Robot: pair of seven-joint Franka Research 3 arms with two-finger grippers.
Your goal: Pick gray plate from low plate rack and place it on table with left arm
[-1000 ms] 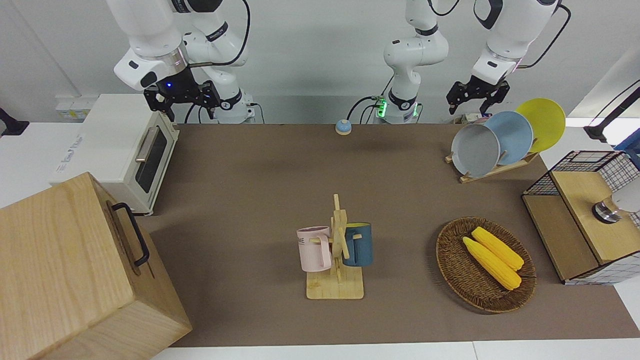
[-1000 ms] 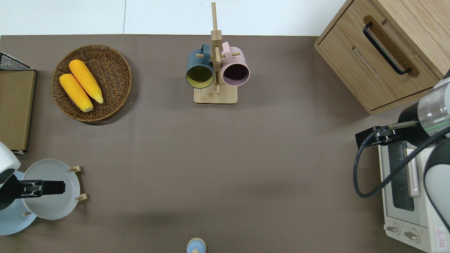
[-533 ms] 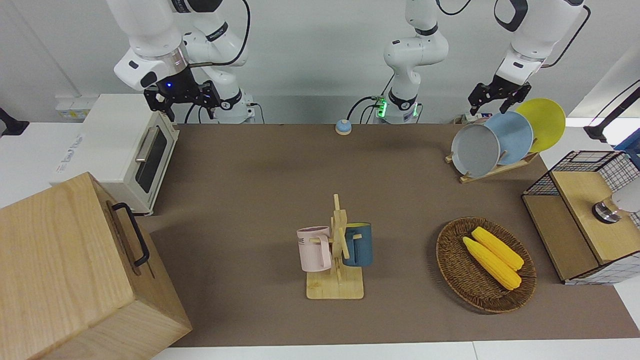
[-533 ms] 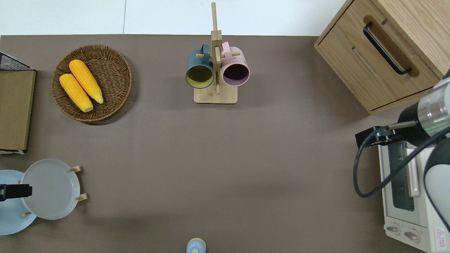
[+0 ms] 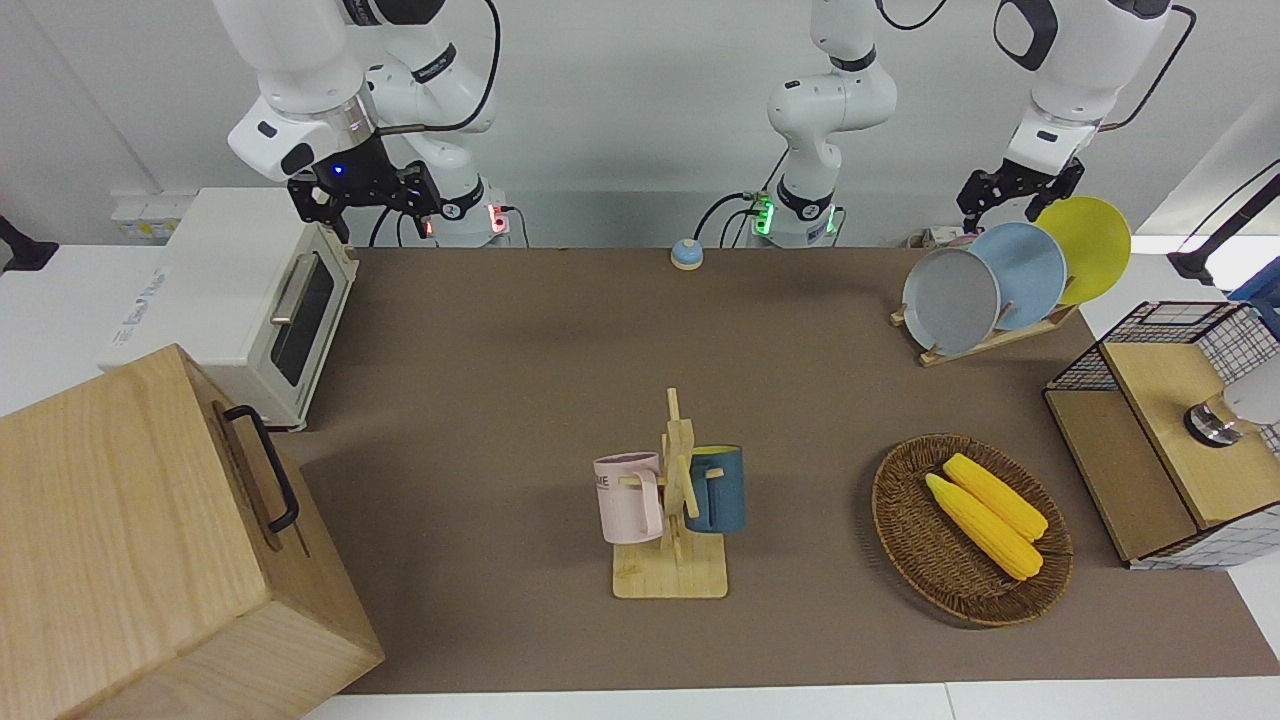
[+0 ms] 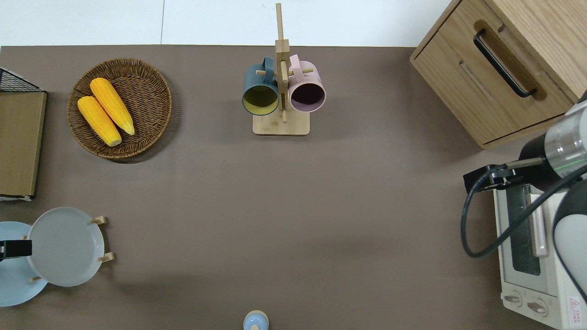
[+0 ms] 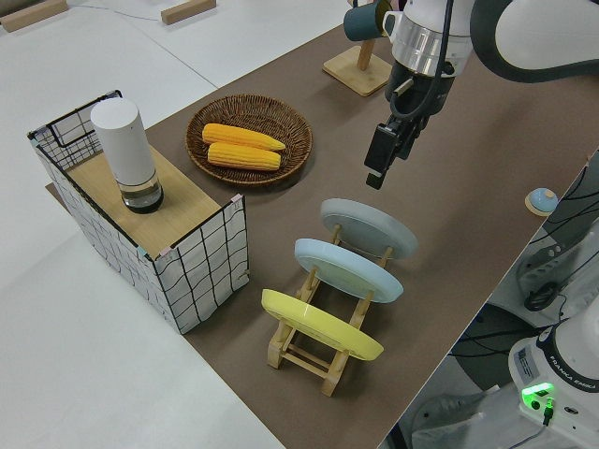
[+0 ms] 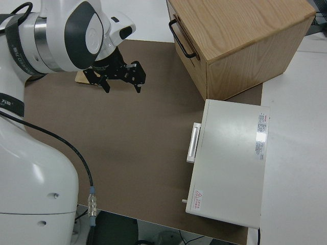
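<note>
Round light gray plate [image 5: 950,300] sits slanted in the low pale wooden rack [image 7: 323,346]; left end effector [image 5: 1018,192] hovers empty, fingers wide apart, so I'd drop onto the plate's top rim squarely.

Gray plate [image 5: 950,298] upright in low plate rack [image 5: 985,340], left gripper [image 5: 1018,196] above light blue plate [image 5: 1020,272], right arm parked
</note>
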